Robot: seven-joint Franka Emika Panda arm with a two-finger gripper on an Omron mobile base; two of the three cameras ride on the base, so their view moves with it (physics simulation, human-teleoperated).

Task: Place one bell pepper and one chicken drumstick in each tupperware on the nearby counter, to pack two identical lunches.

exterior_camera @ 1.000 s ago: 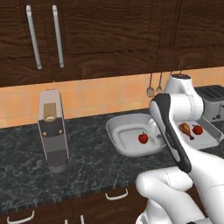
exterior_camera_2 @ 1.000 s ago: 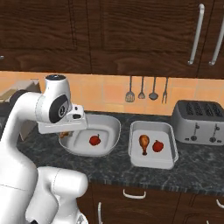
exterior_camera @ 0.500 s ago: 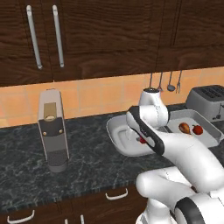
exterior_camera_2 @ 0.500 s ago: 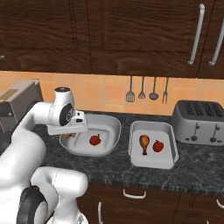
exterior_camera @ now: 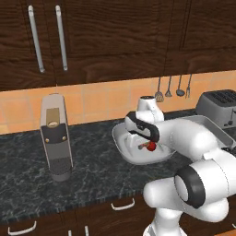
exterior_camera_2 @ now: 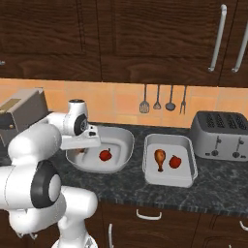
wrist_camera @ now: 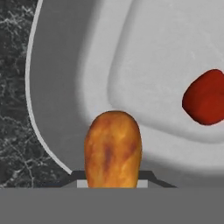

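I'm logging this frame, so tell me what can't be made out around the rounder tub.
- Fingers: in the hand view the chicken drumstick covers them, so the grip is unclear.
- Drumstick's bone tip: cut off at the hand view's bottom.
- Rounder tub: the arm hides its right side in the left base view.
- Bell pepper: clipped by the hand view's right edge.

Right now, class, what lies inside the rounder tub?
Inside the rounder tub lies one bell pepper. The gripper holds a chicken drumstick over the tub's floor. The arm hides part of the far wall.
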